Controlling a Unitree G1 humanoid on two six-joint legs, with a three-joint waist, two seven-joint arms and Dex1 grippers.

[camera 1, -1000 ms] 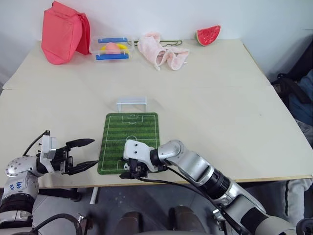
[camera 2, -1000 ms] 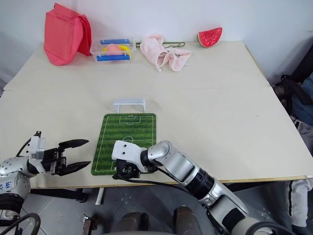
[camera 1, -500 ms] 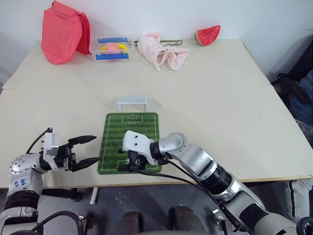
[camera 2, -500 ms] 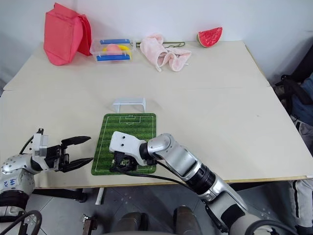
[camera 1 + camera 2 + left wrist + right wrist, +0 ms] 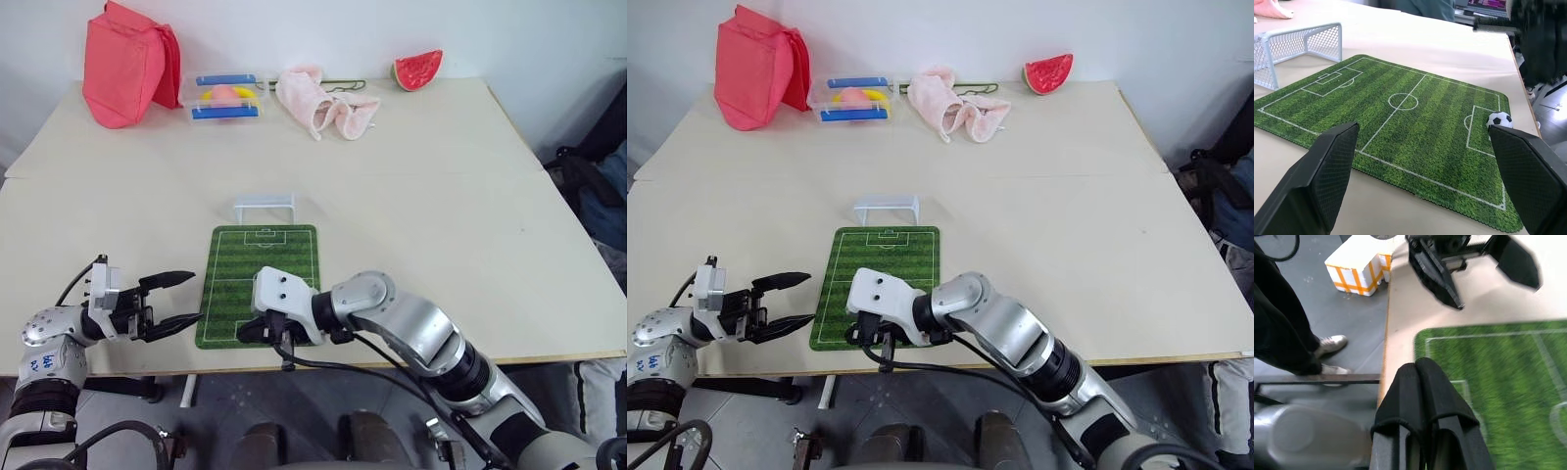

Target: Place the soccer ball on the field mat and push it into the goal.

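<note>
soccer ball (image 5: 1499,119): black-and-white patches
field mat (image 5: 261,276): striped green grass print, white pitch lines
goal (image 5: 265,207): white frame, white net
bench (image 5: 421,196): plain cream
bag (image 5: 127,65) at 11 o'clock: red
towel (image 5: 321,102) at 12 o'clock: pale pink
watermelon slice (image 5: 417,70): red, green rind

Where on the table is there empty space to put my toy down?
The table is bare on its whole right side, right of the field mat and below the watermelon slice. The strip between the goal and the pink cloth is bare too. The back left edge is crowded.
</note>
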